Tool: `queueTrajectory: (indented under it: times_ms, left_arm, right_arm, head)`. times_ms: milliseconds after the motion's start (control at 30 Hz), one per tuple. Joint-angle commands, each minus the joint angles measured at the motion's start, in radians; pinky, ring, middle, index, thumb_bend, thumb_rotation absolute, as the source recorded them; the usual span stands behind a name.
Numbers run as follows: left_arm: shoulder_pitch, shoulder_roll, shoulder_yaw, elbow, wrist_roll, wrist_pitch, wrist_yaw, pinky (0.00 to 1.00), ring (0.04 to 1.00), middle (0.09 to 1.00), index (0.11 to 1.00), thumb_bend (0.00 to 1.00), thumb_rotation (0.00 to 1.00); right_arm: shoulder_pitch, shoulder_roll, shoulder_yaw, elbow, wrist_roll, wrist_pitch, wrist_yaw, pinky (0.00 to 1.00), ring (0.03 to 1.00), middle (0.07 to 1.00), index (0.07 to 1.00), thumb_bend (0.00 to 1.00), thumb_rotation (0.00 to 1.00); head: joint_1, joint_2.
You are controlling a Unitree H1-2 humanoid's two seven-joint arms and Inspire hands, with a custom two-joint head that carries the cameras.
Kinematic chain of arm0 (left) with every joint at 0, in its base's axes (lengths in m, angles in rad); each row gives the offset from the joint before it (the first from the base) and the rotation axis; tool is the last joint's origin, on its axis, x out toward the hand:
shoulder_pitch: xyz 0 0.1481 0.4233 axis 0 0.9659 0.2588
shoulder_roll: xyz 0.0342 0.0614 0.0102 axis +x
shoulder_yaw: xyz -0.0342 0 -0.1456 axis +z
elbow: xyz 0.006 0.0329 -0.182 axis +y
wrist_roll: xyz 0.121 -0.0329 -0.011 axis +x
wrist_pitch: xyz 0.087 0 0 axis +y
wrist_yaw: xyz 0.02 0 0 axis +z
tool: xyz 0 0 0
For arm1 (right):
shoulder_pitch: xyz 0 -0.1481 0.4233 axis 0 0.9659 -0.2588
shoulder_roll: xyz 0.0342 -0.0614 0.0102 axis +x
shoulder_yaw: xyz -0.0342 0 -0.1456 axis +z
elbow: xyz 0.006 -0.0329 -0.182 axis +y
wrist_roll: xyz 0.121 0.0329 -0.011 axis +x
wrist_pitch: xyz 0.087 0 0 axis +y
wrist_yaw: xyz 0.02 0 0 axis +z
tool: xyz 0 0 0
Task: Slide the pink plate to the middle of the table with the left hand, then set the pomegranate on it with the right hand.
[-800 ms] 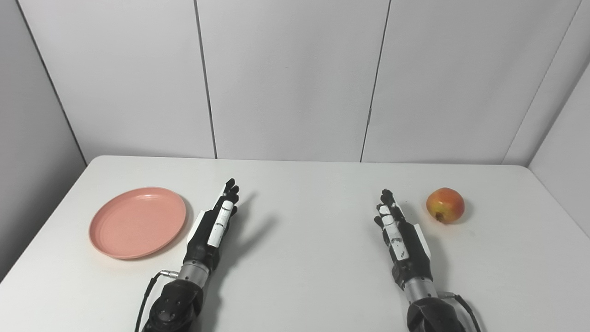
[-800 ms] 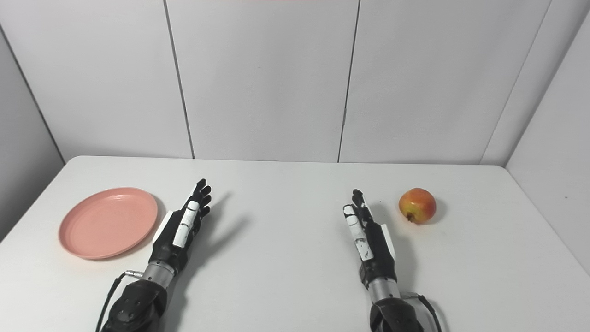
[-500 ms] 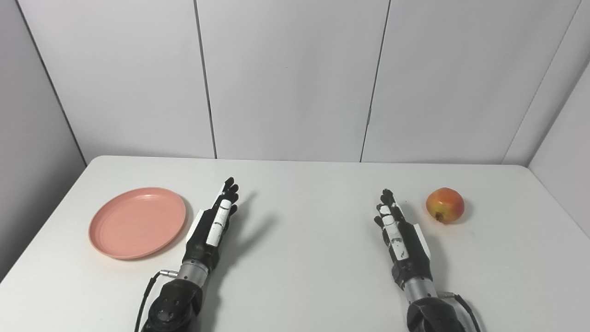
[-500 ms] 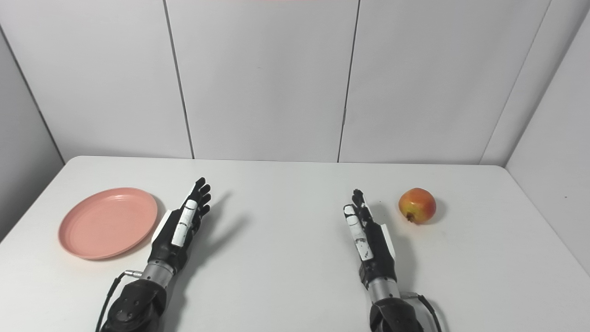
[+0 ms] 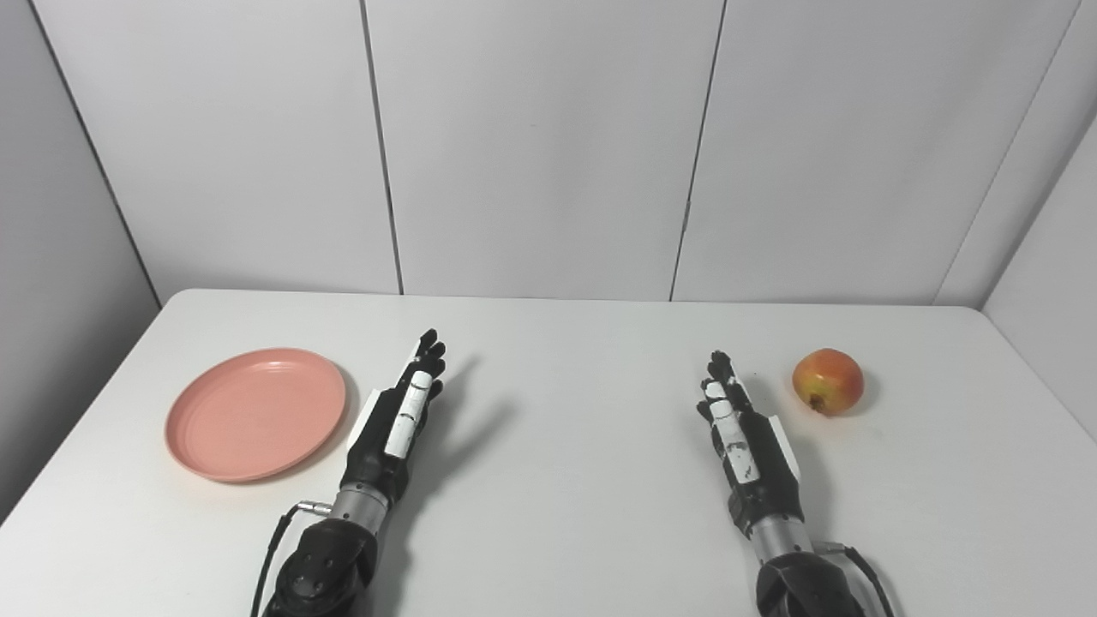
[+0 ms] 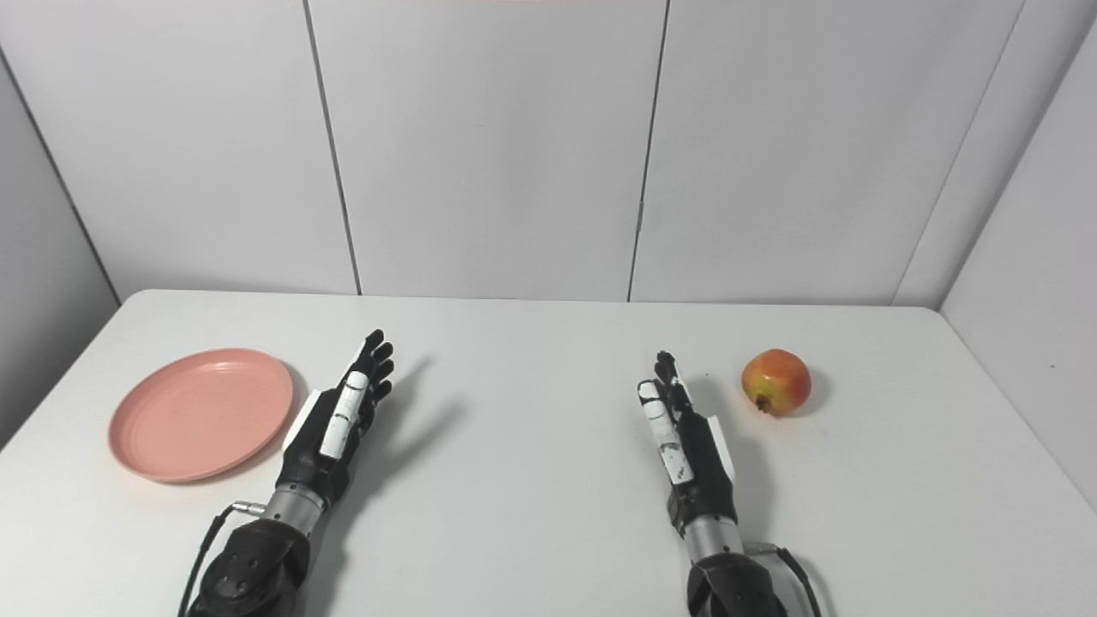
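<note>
Pink plate (image 5: 255, 413) lies flat near the left edge of the white table (image 5: 566, 514), well short of the middle; slide not yet begun. Left hand (image 5: 392, 424) sits just beside the plate's right rim, fingers straight and apart, holding nothing. Contact with the rim cannot be told. Likely a start pose: it must reach over to the plate's left side to draw it inward.

Pomegranate (image 5: 827, 381) rests toward the right edge. Right hand (image 5: 744, 446) lies near it, apart, fingers extended, empty; judged waiting its turn.
</note>
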Motion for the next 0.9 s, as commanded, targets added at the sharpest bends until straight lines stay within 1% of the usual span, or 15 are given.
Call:
queueTrajectory:
  times_ms: [0, 167, 233, 367, 400, 433, 467, 500, 533, 567, 600, 633, 667, 733, 867]
  left_arm:
    - [0.003, 0.008, -0.009, 0.014, 0.011, -0.024, 0.003, 0.99, 1.0, 1.0, 1.0, 0.64, 1.0]
    - [0.011, 0.007, -0.012, 0.0, 0.022, -0.018, 0.009, 0.98, 1.0, 1.0, 1.0, 0.63, 1.0]
    - [0.01, 0.003, -0.007, 0.001, 0.007, -0.011, 0.003, 0.99, 1.0, 1.0, 1.0, 0.64, 1.0]
    - [0.006, -0.008, -0.015, 0.017, 0.022, -0.031, 0.014, 0.99, 1.0, 1.0, 1.0, 0.63, 1.0]
    - [0.007, -0.013, -0.021, 0.02, 0.032, -0.033, 0.019, 0.99, 1.0, 1.0, 1.0, 0.62, 1.0]
    - [0.007, -0.016, -0.026, 0.021, 0.039, -0.035, 0.022, 0.99, 1.0, 1.0, 1.0, 0.62, 1.0]
    - [0.007, -0.021, -0.034, 0.028, 0.052, -0.041, 0.029, 0.99, 1.0, 1.0, 1.0, 0.62, 1.0]
    - [0.007, -0.024, -0.04, 0.033, 0.062, -0.047, 0.034, 0.99, 1.0, 1.0, 1.0, 0.62, 1.0]
    - [0.004, -0.03, -0.046, 0.045, 0.071, -0.054, 0.042, 0.99, 1.0, 1.0, 1.0, 0.62, 1.0]
    - [0.003, -0.033, -0.05, 0.053, 0.076, -0.059, 0.047, 0.99, 1.0, 1.0, 1.0, 0.62, 1.0]
    - [0.0, -0.039, -0.054, 0.066, 0.086, -0.065, 0.055, 0.99, 1.0, 1.0, 1.0, 0.63, 1.0]
    - [-0.002, -0.042, -0.058, 0.076, 0.092, -0.069, 0.061, 1.0, 1.0, 1.0, 1.0, 0.65, 1.0]
    - [-0.004, -0.049, -0.062, 0.082, 0.099, -0.07, 0.069, 1.0, 1.0, 1.0, 1.0, 0.65, 1.0]
    - [-0.008, -0.064, -0.065, 0.095, 0.106, -0.078, 0.084, 1.0, 1.0, 1.0, 1.0, 0.65, 1.0]
    - [-0.022, -0.084, -0.071, 0.128, 0.116, -0.101, 0.099, 1.0, 1.0, 1.0, 1.0, 0.64, 1.0]
  right_arm:
    - [-0.016, 0.001, -0.002, -0.009, 0.003, -0.022, 0.004, 0.97, 0.986, 0.997, 0.969, 0.64, 0.85]
    - [-0.012, 0.001, 0.001, -0.014, -0.001, -0.027, 0.004, 0.98, 0.99, 1.0, 0.981, 0.61, 0.88]
    - [-0.009, 0.0, 0.001, -0.019, -0.003, -0.017, 0.003, 0.96, 0.98, 0.992, 0.969, 0.65, 0.86]
    - [-0.009, -0.013, -0.003, -0.011, -0.001, -0.02, 0.01, 0.97, 0.98, 0.992, 0.973, 0.66, 0.85]
    - [-0.006, -0.015, -0.01, -0.011, 0.008, -0.023, 0.011, 0.96, 0.979, 0.991, 0.972, 0.66, 0.84]
    - [-0.005, -0.017, -0.015, -0.01, 0.016, -0.026, 0.013, 0.96, 0.977, 0.988, 0.967, 0.65, 0.82]
    - [-0.002, -0.024, -0.019, -0.01, 0.022, -0.031, 0.017, 0.96, 0.976, 0.986, 0.965, 0.64, 0.81]
    - [0.0, -0.029, -0.022, -0.009, 0.026, -0.035, 0.02, 0.97, 0.973, 0.977, 0.96, 0.64, 0.82]
    - [0.002, -0.039, -0.024, -0.002, 0.03, -0.047, 0.029, 0.97, 0.972, 0.974, 0.959, 0.64, 0.82]
    - [0.003, -0.046, -0.025, 0.004, 0.033, -0.055, 0.035, 0.97, 0.971, 0.976, 0.964, 0.61, 0.83]
    - [0.004, -0.057, -0.026, 0.012, 0.039, -0.063, 0.048, 0.97, 0.97, 0.976, 0.967, 0.6, 0.84]
    - [0.004, -0.064, -0.026, 0.017, 0.044, -0.068, 0.058, 0.98, 0.976, 0.986, 0.982, 0.58, 0.86]
    - [0.005, -0.075, -0.026, 0.024, 0.056, -0.074, 0.077, 0.99, 0.986, 0.994, 0.992, 0.55, 0.89]
    - [0.001, -0.09, -0.028, 0.045, 0.081, -0.098, 0.112, 1.0, 0.998, 0.999, 0.999, 0.51, 0.92]
    - [-0.003, -0.104, -0.035, 0.065, 0.098, -0.121, 0.135, 1.0, 1.0, 1.0, 1.0, 0.49, 0.95]
  head:
    - [0.002, 0.002]
    - [0.003, 0.004]
    - [0.007, 0.003]
    - [0.102, -0.024]
    - [0.147, -0.036]
    - [0.156, -0.038]
    - [0.208, -0.056]
    - [0.208, -0.056]
    - [0.256, -0.074]
    - [0.256, -0.074]
    - [0.298, -0.092]
    - [0.298, -0.092]
    - [0.341, -0.11]
    - [0.371, -0.123]
    - [0.419, -0.151]
